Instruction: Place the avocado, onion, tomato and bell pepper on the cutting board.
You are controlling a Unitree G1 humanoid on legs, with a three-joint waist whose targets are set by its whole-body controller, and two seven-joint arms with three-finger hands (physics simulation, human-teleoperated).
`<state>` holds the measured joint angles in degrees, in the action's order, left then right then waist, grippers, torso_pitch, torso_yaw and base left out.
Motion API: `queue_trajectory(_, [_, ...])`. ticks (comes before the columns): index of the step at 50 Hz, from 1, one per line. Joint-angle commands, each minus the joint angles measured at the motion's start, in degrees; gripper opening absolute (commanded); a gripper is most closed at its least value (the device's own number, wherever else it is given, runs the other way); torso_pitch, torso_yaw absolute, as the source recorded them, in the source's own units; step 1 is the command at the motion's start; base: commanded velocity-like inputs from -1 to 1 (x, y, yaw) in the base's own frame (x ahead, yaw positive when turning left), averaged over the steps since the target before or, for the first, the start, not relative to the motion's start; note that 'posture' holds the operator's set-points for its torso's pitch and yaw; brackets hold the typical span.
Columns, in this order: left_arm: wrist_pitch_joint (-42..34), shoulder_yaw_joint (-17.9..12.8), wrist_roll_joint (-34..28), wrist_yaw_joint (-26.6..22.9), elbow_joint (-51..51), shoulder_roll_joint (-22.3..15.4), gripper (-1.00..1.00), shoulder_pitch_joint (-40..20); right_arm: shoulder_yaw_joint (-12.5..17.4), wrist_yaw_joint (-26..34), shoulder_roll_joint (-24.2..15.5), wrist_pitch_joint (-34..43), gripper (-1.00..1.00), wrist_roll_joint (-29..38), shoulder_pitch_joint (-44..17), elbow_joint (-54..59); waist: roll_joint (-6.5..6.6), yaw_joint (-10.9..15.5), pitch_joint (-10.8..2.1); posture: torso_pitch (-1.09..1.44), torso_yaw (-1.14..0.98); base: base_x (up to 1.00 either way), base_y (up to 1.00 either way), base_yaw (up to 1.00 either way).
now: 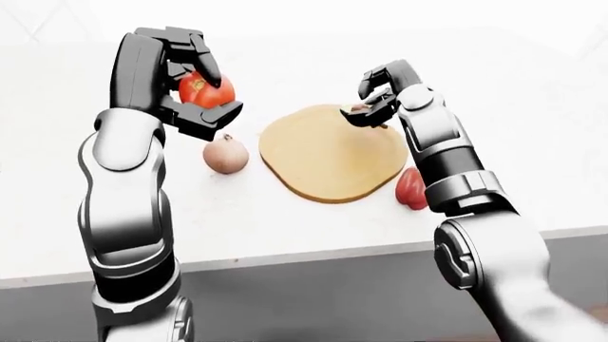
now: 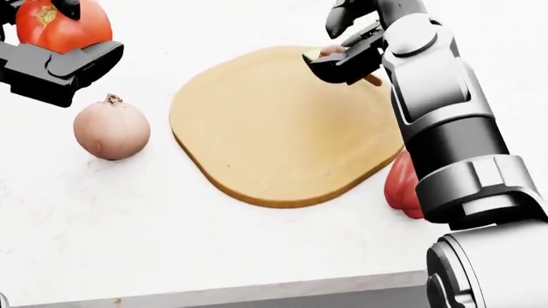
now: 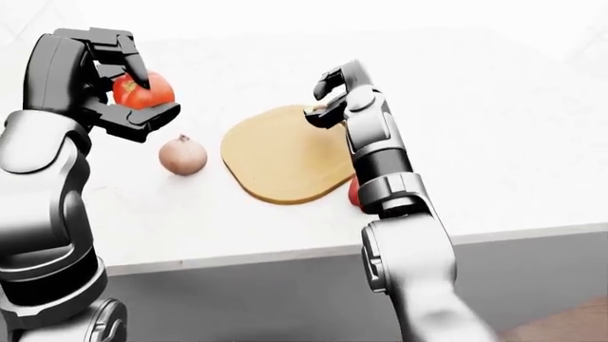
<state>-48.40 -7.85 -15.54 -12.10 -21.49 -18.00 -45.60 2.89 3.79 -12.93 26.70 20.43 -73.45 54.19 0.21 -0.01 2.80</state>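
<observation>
My left hand (image 2: pixel 61 40) hangs at the top left of the head view, shut on the red tomato (image 2: pixel 58 25), above the counter. Below it the brown onion (image 2: pixel 111 128) rests on the counter, left of the tan cutting board (image 2: pixel 274 128). My right hand (image 2: pixel 347 46) is shut on the avocado half (image 1: pixel 359 109), low over the board's top right corner near its handle slot. In the head view only a sliver of the avocado shows. The red bell pepper (image 1: pixel 410 189) lies at the board's right edge, partly hidden behind my right forearm.
The white marble counter (image 2: pixel 128 231) ends in a grey edge (image 2: pixel 214 292) along the bottom of the head view. My right forearm and elbow (image 2: pixel 462 167) fill the right side of that view.
</observation>
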Motion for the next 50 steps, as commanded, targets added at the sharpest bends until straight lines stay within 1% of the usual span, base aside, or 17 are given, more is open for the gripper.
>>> queue_trajectory(1, [1.5, -0.7, -0.2, 0.5, -1.8, -0.7, -1.00, -2.1, 0.3, -0.7, -0.7, -1.7, -0.35, 0.2, -2.6, -2.9, 0.11, 0.0, -2.03, 0.00, 0.00, 0.00, 0.00, 0.00])
queue_trajectory(2, [1.5, -0.7, -0.2, 0.5, -1.9, -0.8, -1.00, -2.0, 0.3, -0.6, -0.7, -1.5, -0.41, 0.2, -2.4, -3.2, 0.11, 0.0, -2.03, 0.00, 0.00, 0.00, 0.00, 0.00])
queue_trajectory(10, [1.3, -0.6, -0.1, 0.5, -2.0, -0.9, -1.00, -2.0, 0.2, -0.7, -0.7, -1.5, -0.40, 0.4, -1.4, -3.2, 0.10, 0.0, -2.03, 0.00, 0.00, 0.00, 0.00, 0.00])
queue_trajectory(17, [1.4, -0.6, -0.1, 0.5, -2.0, -0.9, -1.00, -1.9, -0.4, -2.3, -0.4, -4.3, -0.51, 1.8, -1.3, 0.6, 0.16, 0.0, -2.23, 0.00, 0.00, 0.00, 0.00, 0.00])
queue_trajectory(25, [1.1, -0.7, -0.1, 0.3, -2.0, -1.1, -1.00, -2.4, -0.3, -3.4, -0.2, -6.3, -0.45, 2.7, -1.4, 3.4, 0.18, 0.0, -2.32, 0.00, 0.00, 0.00, 0.00, 0.00])
queue_trajectory(27, [1.1, -0.8, -0.1, 0.3, -1.9, -1.3, -1.00, -2.5, -0.3, -3.6, -0.1, -6.8, -0.31, 2.7, -1.6, 4.1, 0.16, 0.0, -2.35, 0.00, 0.00, 0.00, 0.00, 0.00])
queue_trajectory(28, [1.1, -0.8, -0.1, 0.3, -1.8, -1.3, -1.00, -2.6, -0.3, -3.6, -0.1, -7.0, -0.28, 2.8, -1.7, 4.5, 0.16, 0.1, -2.35, 0.00, 0.00, 0.00, 0.00, 0.00])
queue_trajectory(29, [1.1, -0.8, 0.0, 0.3, -1.6, -1.3, -1.00, -2.8, -0.3, -3.6, -0.1, -7.1, -0.18, 2.9, -1.8, 4.7, 0.16, 0.0, -2.36, 0.00, 0.00, 0.00, 0.00, 0.00])
queue_trajectory(30, [1.2, -0.8, 0.0, 0.3, -1.6, -1.3, -1.00, -2.8, -0.3, -3.6, -0.1, -7.1, -0.18, 2.8, -1.9, 4.8, 0.15, 0.0, -2.37, 0.00, 0.00, 0.00, 0.00, 0.00])
queue_trajectory(31, [1.3, -0.7, 0.0, 0.4, -1.4, -1.3, -1.00, -2.9, -0.2, -3.7, -0.1, -7.2, -0.14, 2.9, -2.0, 5.0, 0.15, 0.0, -2.39, 0.00, 0.00, 0.00, 0.00, 0.00])
queue_trajectory(32, [1.3, -0.7, 0.0, 0.4, -1.3, -1.3, -1.00, -3.0, -0.3, -3.7, -0.2, -7.1, 0.15, 3.0, -2.1, 5.1, 0.15, 0.1, -2.39, 0.00, 0.00, 0.00, 0.00, 0.00])
queue_trajectory(33, [1.4, -0.8, 0.0, 0.4, -1.2, -1.3, -1.00, -3.0, -0.3, -3.7, -0.2, -7.1, 0.50, 3.0, -2.2, 5.0, 0.14, 0.1, -2.40, 0.00, 0.00, 0.00, 0.00, 0.00])
queue_trajectory(34, [1.3, -0.8, 0.0, 0.4, -1.2, -1.3, -1.00, -3.0, -0.3, -3.6, -0.2, -7.0, 0.56, 3.1, -2.2, 5.0, 0.14, 0.1, -2.42, 0.00, 0.00, 0.00, 0.00, 0.00])
queue_trajectory(35, [1.3, -0.7, 0.0, 0.4, -1.3, -1.3, -1.00, -2.8, -0.2, -3.6, -0.2, -6.9, 0.84, 3.0, -2.2, 4.8, 0.14, 0.1, -2.43, 0.00, 0.00, 0.00, 0.00, 0.00])
queue_trajectory(36, [1.3, -0.7, 0.0, 0.5, -1.4, -1.2, -1.00, -2.8, -0.3, -3.5, -0.2, -6.7, 1.00, 3.1, -2.1, 4.7, 0.13, 0.1, -2.43, 0.00, 0.00, 0.00, 0.00, 0.00])
queue_trajectory(46, [1.8, 0.3, -0.2, 0.6, -0.8, -0.3, -1.00, -3.0, 0.0, -2.8, -0.5, -4.1, 1.00, 2.9, -1.1, 0.0, 0.00, 0.2, -2.44, 0.00, 0.00, 0.00, 0.00, 0.00])
queue_trajectory(50, [3.2, 2.0, -0.7, 0.5, 2.2, 0.8, -1.00, -5.7, 0.2, -1.2, -1.1, 0.5, 1.00, 2.9, 0.7, -8.8, -0.20, 0.3, -2.39, 0.00, 0.00, 0.00, 0.00, 0.00])
